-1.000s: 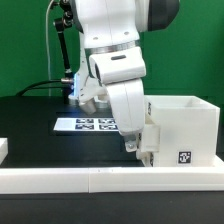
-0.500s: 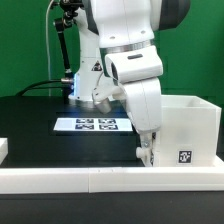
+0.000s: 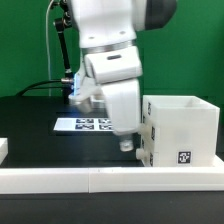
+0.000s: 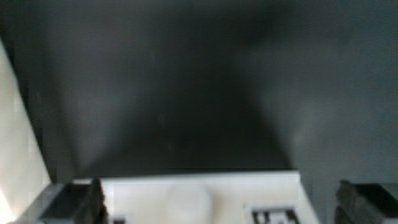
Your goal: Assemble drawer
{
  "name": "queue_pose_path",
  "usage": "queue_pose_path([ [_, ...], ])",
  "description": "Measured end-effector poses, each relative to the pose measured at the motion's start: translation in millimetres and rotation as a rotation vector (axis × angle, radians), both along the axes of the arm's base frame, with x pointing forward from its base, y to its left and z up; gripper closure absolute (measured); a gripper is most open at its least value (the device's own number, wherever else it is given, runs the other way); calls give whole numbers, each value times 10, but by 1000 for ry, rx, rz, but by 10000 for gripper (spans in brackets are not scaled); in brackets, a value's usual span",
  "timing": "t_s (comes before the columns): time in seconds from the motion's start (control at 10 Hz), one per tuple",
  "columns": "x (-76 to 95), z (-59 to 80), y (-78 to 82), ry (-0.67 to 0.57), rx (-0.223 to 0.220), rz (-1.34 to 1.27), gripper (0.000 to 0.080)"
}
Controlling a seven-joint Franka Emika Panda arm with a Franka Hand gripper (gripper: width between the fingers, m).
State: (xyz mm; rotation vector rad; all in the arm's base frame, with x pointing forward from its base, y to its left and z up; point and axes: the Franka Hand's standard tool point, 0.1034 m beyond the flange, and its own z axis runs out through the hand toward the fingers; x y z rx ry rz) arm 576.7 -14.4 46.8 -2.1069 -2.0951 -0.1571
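The drawer's large white casing [image 3: 185,125] stands on the black table at the exterior view's right, with a square tag low on its front. My gripper [image 3: 127,143] hangs just off the casing's left side, low over the table. In the wrist view a blurred white face [image 4: 151,200] with a rounded knob-like bulge and a tag [image 4: 276,213] lies between my fingers [image 4: 80,205]. It looks like a tray front. My gripper [image 4: 217,205] is open, and there is a gap between the white face and one finger. I cannot tell how many trays are in the casing.
The marker board [image 3: 85,125] lies flat on the table behind my gripper. The long low white border wall [image 3: 90,180] runs along the front edge. A small white piece [image 3: 3,148] sits at the exterior view's far left. A black stand [image 3: 68,60] rises at the back.
The arm swung toward the exterior view's right against the casing, then came back left. My gripper now hangs a little further left of the casing's side.
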Motion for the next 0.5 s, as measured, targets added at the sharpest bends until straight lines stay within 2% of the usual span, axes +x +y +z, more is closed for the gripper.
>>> queue_pose_path([
  [0.2,39,72,-196,-17,-12,-31,151],
  [0.5,20,35,-161,-10,-9,-28,151],
])
